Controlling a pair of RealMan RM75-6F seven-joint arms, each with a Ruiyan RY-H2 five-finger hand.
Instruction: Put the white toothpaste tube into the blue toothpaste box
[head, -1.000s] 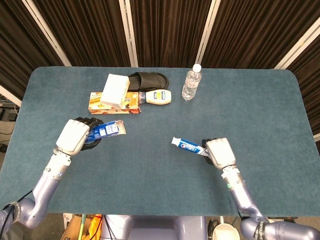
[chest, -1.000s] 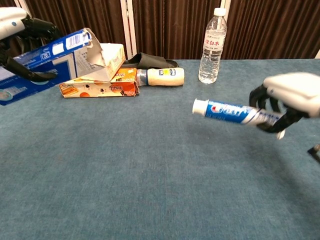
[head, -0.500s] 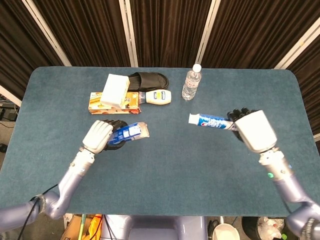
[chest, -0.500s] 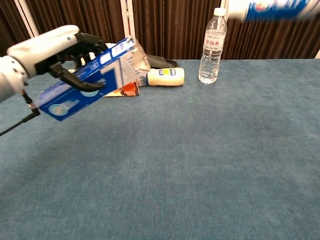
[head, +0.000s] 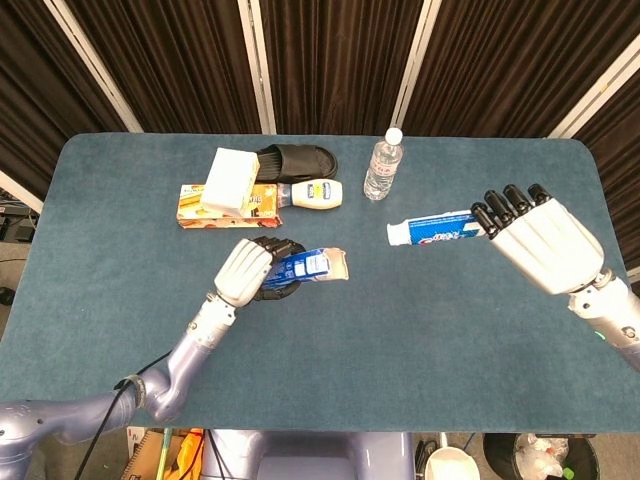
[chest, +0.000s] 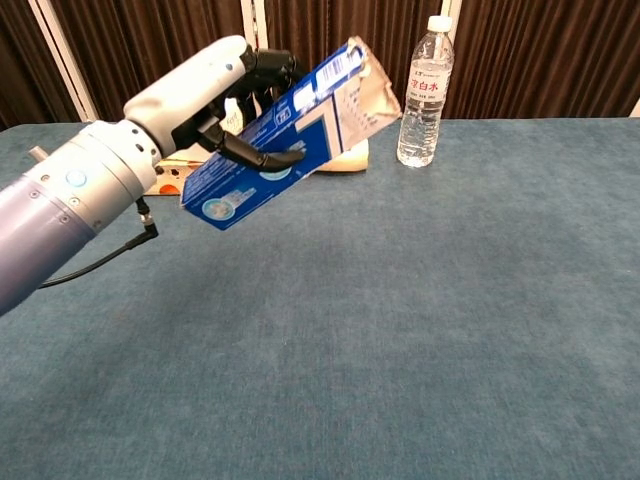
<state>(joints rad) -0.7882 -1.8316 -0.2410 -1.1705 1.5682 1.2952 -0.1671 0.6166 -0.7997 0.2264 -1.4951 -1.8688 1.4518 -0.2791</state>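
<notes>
Both hands above the table, left hand (head: 245, 273) gripping blue box (head: 308, 266), right hand (head: 540, 236) gripping toothpaste tube (head: 432, 229).

Water bottle (chest: 424, 88) near table's far edge: white label carried red Chinese characters, small, not surely readable. Print on blue toothpaste box (chest: 282, 130), white toothpaste tube (head: 435, 229) too blurred to read.

Blue toothpaste box (head: 305, 266) is up off the table, tilted, its open flapped end pointing right toward the tube. White toothpaste tube (head: 433, 229) with blue and red print lies roughly level in the air, cap end leftward, facing the box mouth, well apart.
</notes>
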